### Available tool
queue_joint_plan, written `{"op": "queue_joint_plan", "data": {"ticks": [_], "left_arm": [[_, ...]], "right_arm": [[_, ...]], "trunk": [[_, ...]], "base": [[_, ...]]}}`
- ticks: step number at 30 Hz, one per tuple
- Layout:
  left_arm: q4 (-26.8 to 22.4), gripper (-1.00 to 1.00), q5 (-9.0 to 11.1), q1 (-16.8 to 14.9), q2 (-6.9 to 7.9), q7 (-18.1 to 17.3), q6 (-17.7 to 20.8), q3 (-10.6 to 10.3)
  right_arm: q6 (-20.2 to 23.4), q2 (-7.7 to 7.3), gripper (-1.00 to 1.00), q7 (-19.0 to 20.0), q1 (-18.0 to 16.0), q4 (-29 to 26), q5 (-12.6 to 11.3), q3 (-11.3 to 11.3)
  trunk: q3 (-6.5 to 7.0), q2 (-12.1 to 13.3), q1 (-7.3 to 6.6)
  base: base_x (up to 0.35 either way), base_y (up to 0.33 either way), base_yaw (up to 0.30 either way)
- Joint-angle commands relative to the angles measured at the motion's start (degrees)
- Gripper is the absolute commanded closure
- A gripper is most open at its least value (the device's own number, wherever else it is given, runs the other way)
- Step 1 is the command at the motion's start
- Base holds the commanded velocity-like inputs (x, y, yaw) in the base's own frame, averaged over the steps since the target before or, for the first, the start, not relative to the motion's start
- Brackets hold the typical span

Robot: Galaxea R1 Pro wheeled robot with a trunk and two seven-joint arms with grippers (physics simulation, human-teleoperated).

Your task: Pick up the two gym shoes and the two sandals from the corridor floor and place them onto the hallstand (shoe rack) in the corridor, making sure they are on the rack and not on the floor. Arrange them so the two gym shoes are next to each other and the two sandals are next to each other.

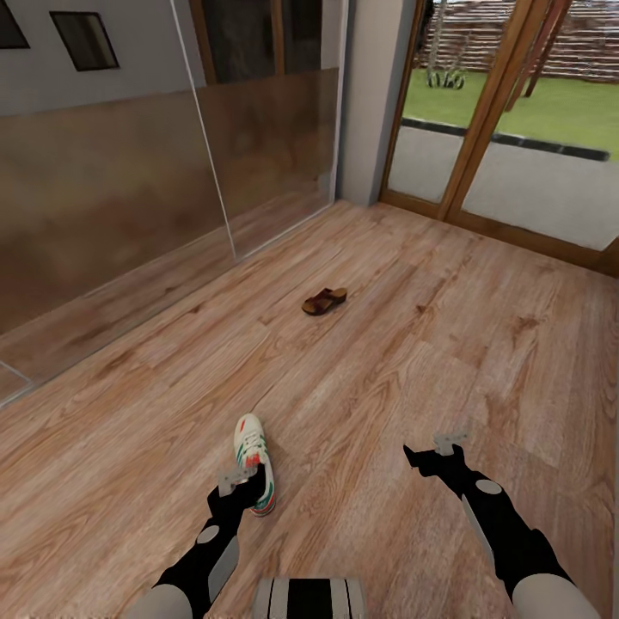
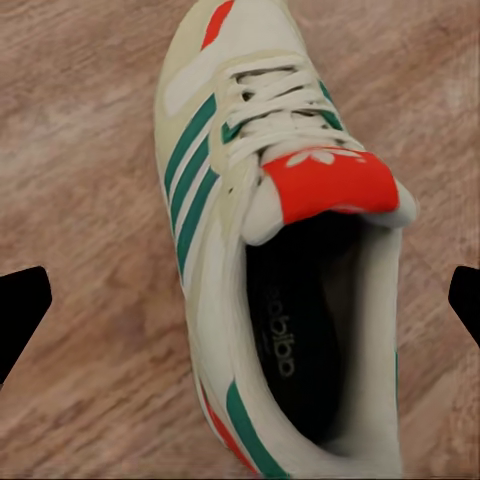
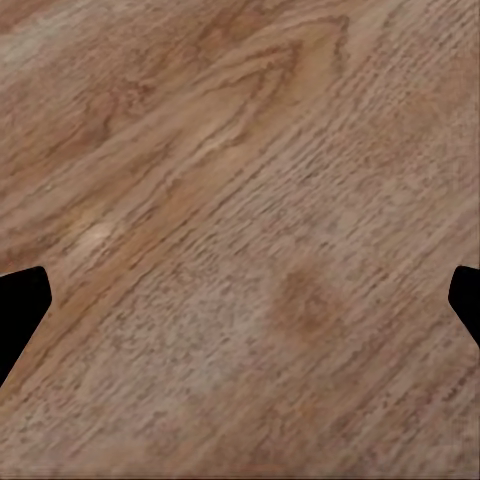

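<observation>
Shoes are what the robot has to tidy up, and one gym shoe (image 1: 254, 464) lies on the wood floor (image 1: 413, 344) close in front of the robot, a bit to its left. The left gripper (image 1: 243, 482) hangs right over the back part of that shoe. In the left wrist view its two fingers are spread wide, one on each side of the shoe (image 2: 280, 250), and they do not touch it. To do this step well, I think the gripper should go straight down, keep the shoe in the middle, and squeeze the sides near the heel, not the soft red tongue. A slow squeeze should stop the shoe from tipping or sliding away.

The shoe is white with green stripes, white laces, a red-orange tongue and a dark inside. It sits flat, toe pointing away from the robot.

Farther off, near the middle of the floor, lies one small brown sandal (image 1: 325, 301), well apart from the shoe.

On the right, the right gripper (image 1: 450, 446) hovers over bare floor (image 3: 240, 200). Its fingers are spread too, holding nothing.
</observation>
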Motion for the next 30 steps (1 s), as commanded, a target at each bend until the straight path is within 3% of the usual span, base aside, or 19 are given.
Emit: {"op": "queue_joint_plan", "data": {"ticks": [1, 9, 30], "left_arm": [[0.07, -1.0, 0.45, -0.02, -0.02, 0.03, -0.2, -0.03], [0.21, -1.0, 0.45, -0.07, -0.02, 0.12, -0.2, -0.09], [0.21, -1.0, 0.43, -0.1, -0.02, 0.03, -0.2, -0.1]], "right_arm": [[0.24, 0.04, -1.0, 0.44, -0.01, -0.11, 0.59, -0.25], [0.24, 0.04, -1.0, 0.44, -0.01, -0.11, 0.59, -0.26], [0.24, 0.04, -1.0, 0.44, -0.01, -0.11, 0.59, -0.26]], "trunk": [[-0.35, -0.03, 0.01], [-2.85, -0.14, 0.22], [-3.23, -0.14, 0.22]], "base": [[0.0, 0.0, 0.0], [0.0, 0.0, -0.009], [0.0, 0.0, -0.022]]}}
